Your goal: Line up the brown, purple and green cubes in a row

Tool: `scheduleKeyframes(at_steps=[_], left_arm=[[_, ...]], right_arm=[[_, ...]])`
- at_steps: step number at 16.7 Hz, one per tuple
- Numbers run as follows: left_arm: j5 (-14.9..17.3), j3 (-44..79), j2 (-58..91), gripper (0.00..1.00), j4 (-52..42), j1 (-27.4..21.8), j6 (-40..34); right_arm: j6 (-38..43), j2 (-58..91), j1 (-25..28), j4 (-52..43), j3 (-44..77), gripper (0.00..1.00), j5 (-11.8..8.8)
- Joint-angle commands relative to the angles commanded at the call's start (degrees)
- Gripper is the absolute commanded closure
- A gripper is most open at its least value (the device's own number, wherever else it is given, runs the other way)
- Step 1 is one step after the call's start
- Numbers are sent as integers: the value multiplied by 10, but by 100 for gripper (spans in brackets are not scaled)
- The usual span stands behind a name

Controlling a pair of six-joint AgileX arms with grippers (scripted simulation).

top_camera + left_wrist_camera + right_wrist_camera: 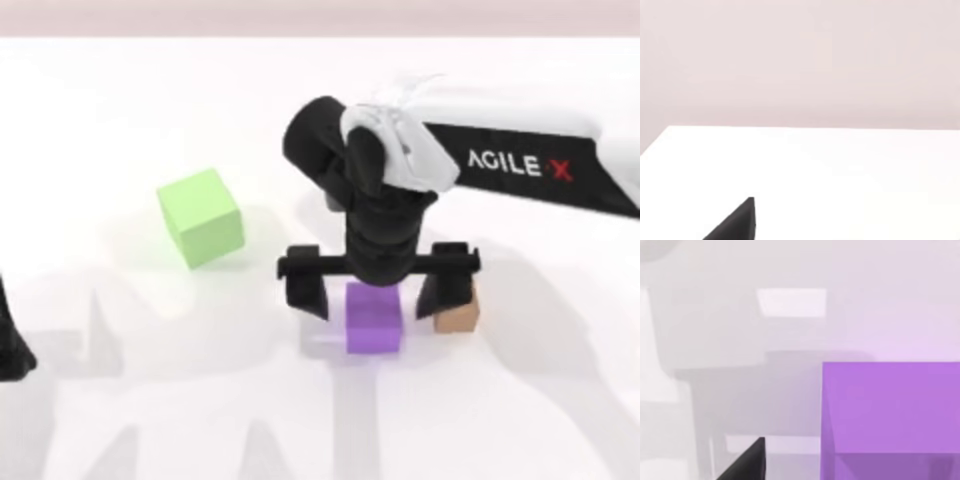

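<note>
The purple cube (373,318) sits on the white table near the middle, and it fills one side of the right wrist view as the purple cube (890,420). My right gripper (375,303) hangs over it, open wide. One finger stands on each side of the cube with a gap to it. The small brown cube (460,319) rests just right of the purple one, partly hidden behind the right-hand finger. The larger green cube (200,217) lies apart, to the upper left. My left arm (12,345) is parked at the table's left edge.
The white table (560,400) carries only the three cubes. The left wrist view shows bare table, a pale wall and one dark fingertip (737,225). The right arm's body (520,165) reaches in from the right.
</note>
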Motion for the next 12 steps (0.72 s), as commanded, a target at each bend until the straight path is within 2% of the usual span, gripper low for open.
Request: scheduleKeyframes(at_steps=[6,12], left_arm=[[0,0,0,0,0,0,0],[0,0,0,0,0,0,0]], right_arm=[[0,-3,-1,-9,8,0,0],[1,-28,3,-112,85,0,0]])
